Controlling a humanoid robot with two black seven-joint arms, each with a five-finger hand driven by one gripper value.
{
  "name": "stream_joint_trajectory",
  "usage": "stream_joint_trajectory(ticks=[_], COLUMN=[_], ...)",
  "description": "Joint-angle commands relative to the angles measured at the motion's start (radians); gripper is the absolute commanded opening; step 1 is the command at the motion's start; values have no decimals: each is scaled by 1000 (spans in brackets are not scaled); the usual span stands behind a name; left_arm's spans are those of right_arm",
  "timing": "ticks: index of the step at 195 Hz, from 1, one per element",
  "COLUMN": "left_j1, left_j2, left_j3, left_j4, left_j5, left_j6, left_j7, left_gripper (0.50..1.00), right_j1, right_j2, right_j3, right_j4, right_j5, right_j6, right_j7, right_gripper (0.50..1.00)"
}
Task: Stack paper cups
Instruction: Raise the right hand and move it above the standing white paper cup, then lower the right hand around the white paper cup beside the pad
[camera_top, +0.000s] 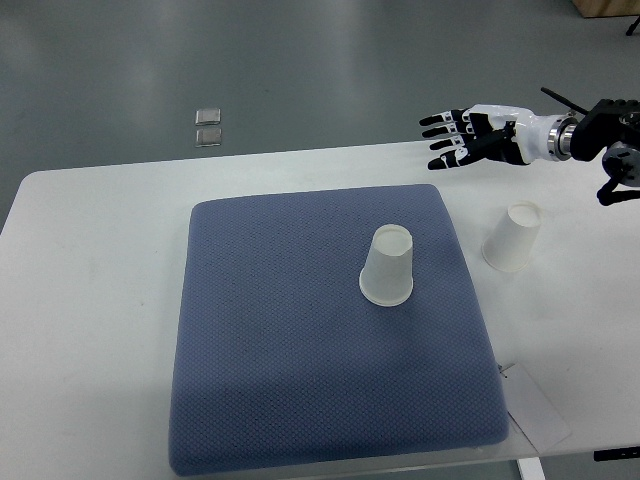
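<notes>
A pad (300, 340) lies on the middle of the table (90, 300). On the pad, right of its centre, a paper cup (388, 266) stands mouth down. A second cup (513, 237) stands mouth down on the bare table just right of the pad. Behind that cup, over the table's far edge, the right hand (470, 137) hangs with fingers spread, well apart from both cups. Two small squares (208, 127) lie on the floor beyond the table.

I can read no text, label, brand or number anywhere here. The two paper cups (387, 266) (513, 237) are plain white, the blue mat (300, 400) is unmarked, and my right hand (470, 135) carries no legible print.
</notes>
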Motion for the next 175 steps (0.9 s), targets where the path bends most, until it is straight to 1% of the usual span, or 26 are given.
stream_joint_trajectory(ticks=[1, 16, 27, 29, 44, 59, 77, 94, 103, 120, 175], left_j1=[0, 0, 0, 0, 0, 0, 0, 0, 0, -1, 0], left_j2=[0, 0, 0, 0, 0, 0, 0, 0, 0, 0, 0], left_j3=[0, 0, 0, 0, 0, 0, 0, 0, 0, 0, 0], left_j4=[0, 0, 0, 0, 0, 0, 0, 0, 0, 0, 0], left_j5=[0, 0, 0, 0, 0, 0, 0, 0, 0, 0, 0], left_j6=[0, 0, 0, 0, 0, 0, 0, 0, 0, 0, 0], left_j7=[1, 0, 1, 1, 0, 1, 0, 1, 0, 0, 0], left_gripper=[1000, 1000, 1000, 1000, 1000, 1000, 1000, 1000, 1000, 1000, 1000], right_j1=[184, 315, 427, 427, 559, 626, 643, 645, 645, 645, 586], right_j2=[-75, -109, -129, -129, -136, -126, -110, -92, -84, -64, -52], right_j3=[-169, -282, -394, -394, -523, -583, -605, -629, -638, -640, -644], right_j4=[35, 75, 125, 125, 188, 227, 254, 273, 277, 280, 279], right_j5=[-137, -212, -262, -263, -295, -295, -299, -315, -319, -321, -353], right_j6=[98, 98, 98, 98, 98, 98, 98, 98, 98, 98, 98], right_j7=[-37, -45, -51, -51, -54, -57, -62, -86, -88, -89, -102], right_gripper=[915, 915, 915, 915, 915, 915, 915, 915, 915, 915, 915])
